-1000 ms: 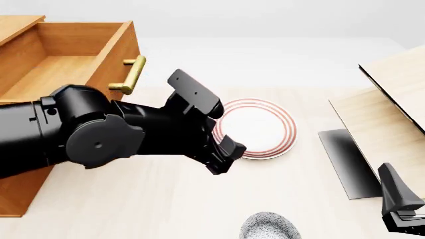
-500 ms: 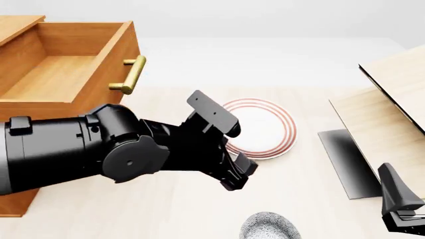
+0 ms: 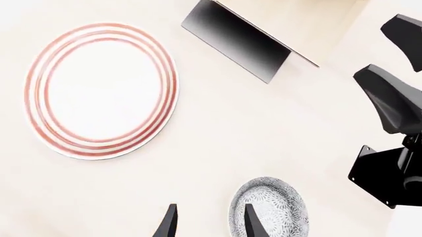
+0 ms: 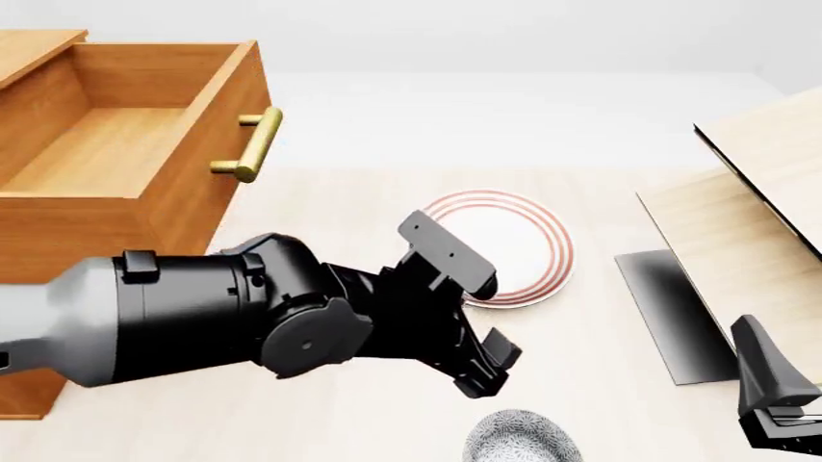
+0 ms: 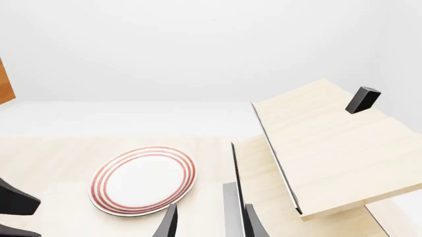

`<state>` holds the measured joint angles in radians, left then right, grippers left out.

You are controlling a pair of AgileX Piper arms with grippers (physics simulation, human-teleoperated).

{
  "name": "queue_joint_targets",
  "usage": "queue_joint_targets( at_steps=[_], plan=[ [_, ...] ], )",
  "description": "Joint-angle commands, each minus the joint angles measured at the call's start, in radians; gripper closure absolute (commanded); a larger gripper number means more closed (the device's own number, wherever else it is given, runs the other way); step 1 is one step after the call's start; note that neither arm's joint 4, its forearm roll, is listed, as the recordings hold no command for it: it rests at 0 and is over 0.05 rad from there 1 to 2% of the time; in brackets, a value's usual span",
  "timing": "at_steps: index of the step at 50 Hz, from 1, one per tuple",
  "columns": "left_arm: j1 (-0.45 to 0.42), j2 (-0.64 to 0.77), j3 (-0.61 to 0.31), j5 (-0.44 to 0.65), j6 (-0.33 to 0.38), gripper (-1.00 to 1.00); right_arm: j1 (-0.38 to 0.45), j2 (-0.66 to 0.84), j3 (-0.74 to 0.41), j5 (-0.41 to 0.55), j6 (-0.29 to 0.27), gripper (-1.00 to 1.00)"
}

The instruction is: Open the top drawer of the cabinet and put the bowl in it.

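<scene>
The top drawer [image 4: 110, 144] of the orange-brown cabinet [image 4: 26, 385] stands pulled out and empty, with its brass handle [image 4: 253, 144] facing the table. The speckled bowl [image 4: 521, 440] sits at the near edge of the table and also shows in the left wrist view [image 3: 274, 210]. My left gripper [image 4: 486, 363] hovers just above and to the left of the bowl. It is open and empty [image 3: 209, 224], with one fingertip [image 3: 252, 222] over the bowl's rim. My right gripper [image 4: 781, 416] is open and empty [image 5: 209, 222] at the near right.
A white plate with red rings [image 4: 499, 247] lies mid-table, beyond the left gripper. A pale light-wood structure [image 4: 752, 202] with a dark panel [image 4: 668, 313] stands at the right. The left arm's bulk [image 4: 218, 313] hides the cabinet's lower drawers.
My left arm has swung forward and to the right, away from the drawer, bringing its gripper down close to the bowl. The right arm, bowl and drawer have not moved.
</scene>
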<state>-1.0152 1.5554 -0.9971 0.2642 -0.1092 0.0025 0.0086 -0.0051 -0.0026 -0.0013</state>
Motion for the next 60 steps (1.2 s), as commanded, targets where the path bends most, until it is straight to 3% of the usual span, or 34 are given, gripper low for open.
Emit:
queue_joint_targets(
  at_steps=[1,40,60],
  plan=[
    [-0.01,0.049,0.024,-0.044,-0.021,-1.0,0.0,-0.001,0.001,0.0,0.0,-1.0],
    [-0.073,0.217,0.002,-0.114,-0.102,-1.0,0.0,-0.001,0.001,0.0,0.0,-1.0],
    [-0.123,0.301,-0.054,-0.112,-0.148,-1.0,0.0,-0.001,0.001,0.0,0.0,-1.0]
  ],
)
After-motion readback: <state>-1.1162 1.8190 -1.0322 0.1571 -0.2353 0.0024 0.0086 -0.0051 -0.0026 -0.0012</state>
